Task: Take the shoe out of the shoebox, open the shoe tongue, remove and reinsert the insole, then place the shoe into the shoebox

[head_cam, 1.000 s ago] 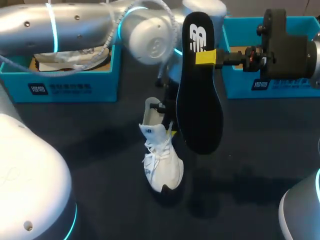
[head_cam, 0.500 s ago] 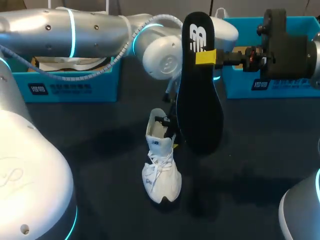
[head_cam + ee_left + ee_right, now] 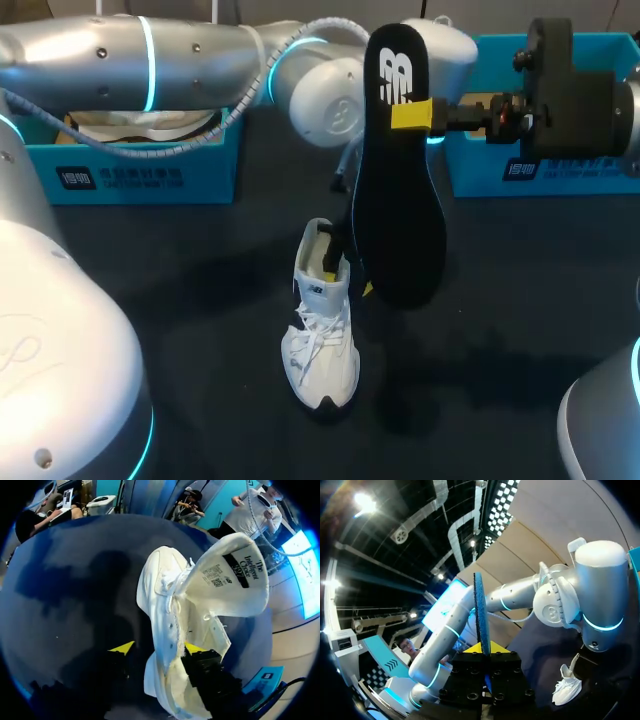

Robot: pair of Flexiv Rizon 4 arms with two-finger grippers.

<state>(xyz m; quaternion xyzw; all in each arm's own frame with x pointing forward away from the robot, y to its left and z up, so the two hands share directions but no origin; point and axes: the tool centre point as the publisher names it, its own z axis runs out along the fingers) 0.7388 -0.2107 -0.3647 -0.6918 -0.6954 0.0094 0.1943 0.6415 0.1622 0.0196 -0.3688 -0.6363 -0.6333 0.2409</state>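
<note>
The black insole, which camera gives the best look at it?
The head view: the insole hangs upright in the right gripper, its whole flat face showing. The right wrist view catches it only edge-on. The left wrist view shows just the shoe, not the insole.

Head camera looks down from above and behind; my left wrist camera sits close on the shoe [image 3: 165, 590]; my right wrist camera sees it from afar.

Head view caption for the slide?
Right gripper holds the black insole upright over the table; left gripper is at the white sneaker's collar.
</note>
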